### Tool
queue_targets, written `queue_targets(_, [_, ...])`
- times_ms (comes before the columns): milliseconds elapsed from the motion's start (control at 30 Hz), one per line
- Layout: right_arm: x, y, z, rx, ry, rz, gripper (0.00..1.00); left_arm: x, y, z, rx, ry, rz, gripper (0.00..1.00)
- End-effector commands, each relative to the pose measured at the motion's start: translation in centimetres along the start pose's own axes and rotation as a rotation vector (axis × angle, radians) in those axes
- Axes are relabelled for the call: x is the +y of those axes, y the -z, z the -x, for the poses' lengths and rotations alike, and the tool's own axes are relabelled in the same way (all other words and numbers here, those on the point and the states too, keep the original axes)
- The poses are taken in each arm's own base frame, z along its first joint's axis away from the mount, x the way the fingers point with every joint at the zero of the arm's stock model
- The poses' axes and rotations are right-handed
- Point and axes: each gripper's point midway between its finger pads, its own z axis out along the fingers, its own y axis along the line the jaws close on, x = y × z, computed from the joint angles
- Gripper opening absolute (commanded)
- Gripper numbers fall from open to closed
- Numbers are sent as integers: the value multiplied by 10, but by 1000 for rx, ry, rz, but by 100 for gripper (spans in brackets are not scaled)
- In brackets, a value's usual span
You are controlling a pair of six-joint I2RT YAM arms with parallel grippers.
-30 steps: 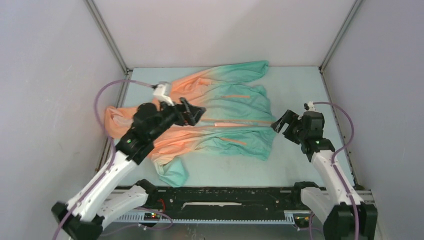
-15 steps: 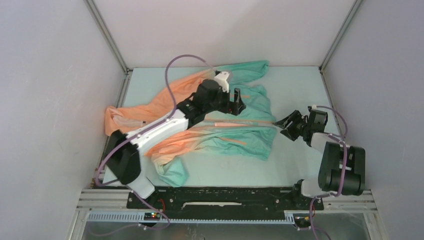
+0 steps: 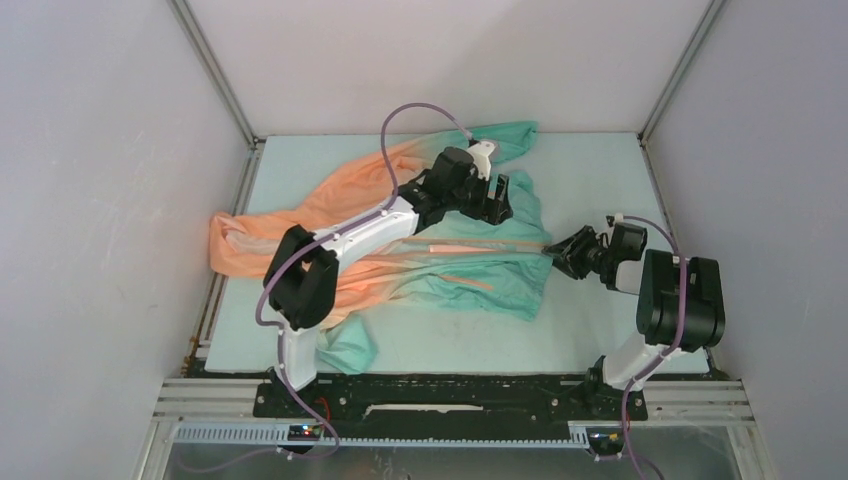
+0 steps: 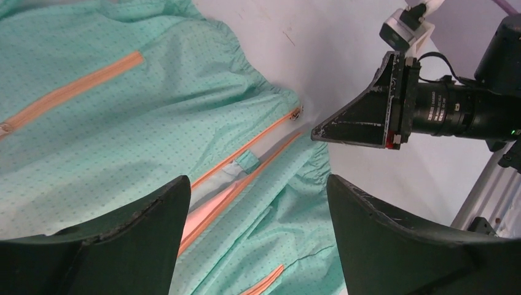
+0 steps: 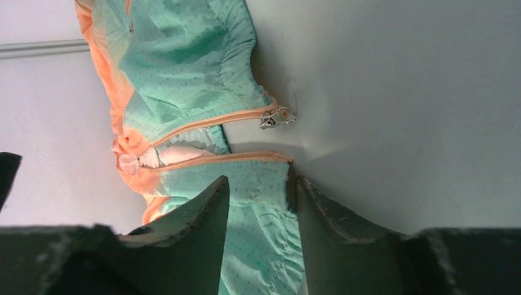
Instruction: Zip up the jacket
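Your left arm (image 3: pixel 365 228) is made of white link shells joined by black motor housings. A purple cable (image 3: pixel 400 115) loops off it toward a small white camera mount (image 3: pixel 484 152) by the wrist. Your right arm (image 3: pixel 705 300) is of the same make: a bulky black joint, a white lower link and its own purple cable. On the left gripper (image 4: pixel 257 181) you see two broad black fingers (image 4: pixel 123 239), wedge-shaped, with scuffed greyish edges. The right gripper (image 5: pixel 261 179) has dark wedge fingers too. From your left wrist camera, its black cylinder (image 4: pixel 442 110) carries small white lettering, with a green light (image 4: pixel 511 131) just beside it.
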Motion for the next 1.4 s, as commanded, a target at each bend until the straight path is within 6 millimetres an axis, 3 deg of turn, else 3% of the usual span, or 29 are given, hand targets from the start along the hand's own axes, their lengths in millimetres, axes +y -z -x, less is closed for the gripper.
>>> queue_targets(0, [10, -3, 7, -16, 45, 68, 41, -17, -9, 11, -17, -6, -88, 84])
queue_targets(67, [15, -2, 6, -14, 72, 85, 33, -23, -12, 6, -2, 24, -130, 80])
queue_targets(167, [26, 1, 5, -19, 136, 136, 11, -32, -18, 1, 7, 75, -186, 77])
queue_targets(267, [45, 9, 4, -34, 223, 238, 0, -42, -25, -4, 25, 127, -249, 76])
queue_targets(400, [67, 23, -2, -68, 331, 366, 0, -52, -37, -14, 70, 196, -328, 72])
queue_targets(500, [72, 32, -10, -86, 376, 407, 0, -58, -43, -10, 57, 207, -385, 70])
queue_targets(700, [89, 55, -29, -126, 484, 543, 0, -70, -52, -24, 121, 246, -545, 72])
queue_targets(833, [98, 69, -41, -133, 515, 626, 0, -87, -46, -22, 126, 267, -717, 76])
queue_targets(1033, [102, 73, -42, -132, 508, 656, 0, -89, -47, -35, 165, 233, -759, 78])
queue_targets(1167, [102, 75, -37, -153, 509, 650, 0, -99, -36, -39, 184, 216, -844, 62])
queue_targets(1367, [91, 69, -33, -146, 471, 602, 0, -94, -23, -38, 150, 224, -867, 46])
